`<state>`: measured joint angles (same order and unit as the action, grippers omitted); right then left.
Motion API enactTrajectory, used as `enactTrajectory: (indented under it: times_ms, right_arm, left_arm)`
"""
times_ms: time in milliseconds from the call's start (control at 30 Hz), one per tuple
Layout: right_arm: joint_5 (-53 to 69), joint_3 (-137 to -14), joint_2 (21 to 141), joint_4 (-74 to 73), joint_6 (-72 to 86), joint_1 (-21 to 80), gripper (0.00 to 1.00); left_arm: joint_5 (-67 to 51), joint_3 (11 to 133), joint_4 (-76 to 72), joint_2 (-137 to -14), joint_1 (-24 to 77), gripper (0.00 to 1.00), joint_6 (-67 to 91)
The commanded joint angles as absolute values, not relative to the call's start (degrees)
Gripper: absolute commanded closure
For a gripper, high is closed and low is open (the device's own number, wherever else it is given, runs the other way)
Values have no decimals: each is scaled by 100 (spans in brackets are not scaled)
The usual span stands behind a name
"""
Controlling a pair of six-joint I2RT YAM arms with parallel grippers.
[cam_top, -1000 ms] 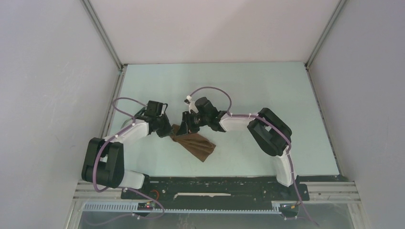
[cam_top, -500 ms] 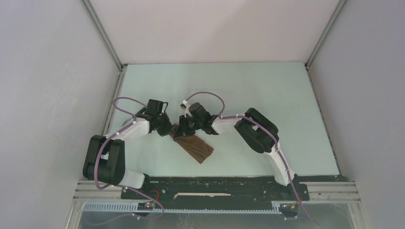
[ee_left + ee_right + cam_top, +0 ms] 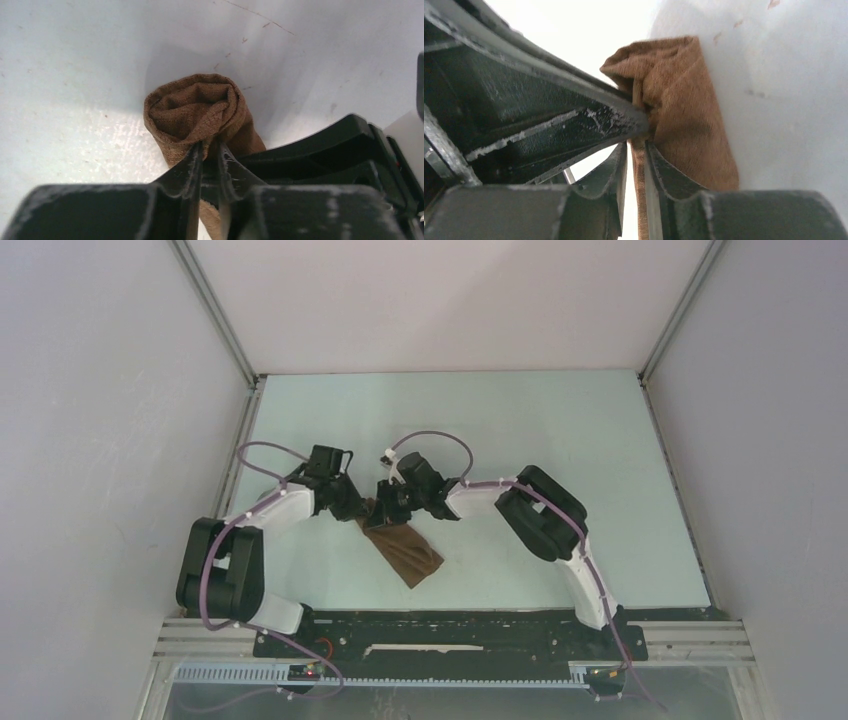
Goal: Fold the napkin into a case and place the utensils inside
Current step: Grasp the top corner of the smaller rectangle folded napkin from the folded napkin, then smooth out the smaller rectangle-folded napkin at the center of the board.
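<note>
The dark brown napkin, folded into a narrow case (image 3: 405,552), lies slanted on the table in front of both arms. Both grippers meet at its far-left, open end. My left gripper (image 3: 362,512) pinches the rim of the case's mouth (image 3: 192,107); its tips (image 3: 209,145) stand only a sliver apart on the cloth. My right gripper (image 3: 385,508) holds the edge of the napkin between its fingertips. The fork is not clearly visible.
The pale table (image 3: 560,440) is walled by white panels on the left, back and right. The arm bases and a black rail (image 3: 450,630) run along the near edge. In the left wrist view, the right gripper's black fingers (image 3: 325,145) crowd in beside the case.
The right arm has shifted left toward the case's mouth and its jaws have narrowed. The case's near end has swung slightly left. The left jaws have eased a touch.
</note>
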<state>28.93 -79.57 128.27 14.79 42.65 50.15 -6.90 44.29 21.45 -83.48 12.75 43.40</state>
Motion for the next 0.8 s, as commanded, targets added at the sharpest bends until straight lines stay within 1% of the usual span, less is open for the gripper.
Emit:
enactTrajectory:
  times_ms: [0, 67, 200, 267, 367, 400, 533, 600, 767]
  right_arm:
    - [3054, -7858, 11882, 550, 3666, 5009, 71]
    - [3161, -7864, 11580, 221, 3542, 4950, 67]
    - [3353, -7861, 11127, -545, 3209, 4842, 61]
    - [3321, -7864, 10888, -965, 2874, 4797, 53]
    - [2910, -7862, 10583, -1805, 2091, 4760, 39]
    - [2703, -7854, 10502, -2028, 1775, 4784, 38]
    - [1865, -7854, 10288, -2733, 824, 4977, 35]
    - [1498, -7853, 10262, -2954, 384, 5173, 36]
    - [594, -8024, 10440, -3342, -57, 5610, 37]
  left_arm:
    - [-895, 4536, 2001, -7816, 1310, 73, 4186]
    - [-802, 4510, 2101, -7492, 1316, 63, 4103]
    - [-787, 4494, 2397, -7039, 1310, 52, 3952]
    - [-816, 4371, 2491, -6852, 1314, 49, 3902]
    - [-882, 4045, 2617, -6586, 1310, 45, 3851]
    - [-874, 3904, 2652, -6465, 1315, 43, 3859]
    - [-1074, 3149, 2716, -5850, 1315, 41, 4043]
    - [-1345, 2771, 2632, -5559, 1310, 43, 4214]
    - [-2221, 1852, 1654, -5305, 1388, 44, 4851]
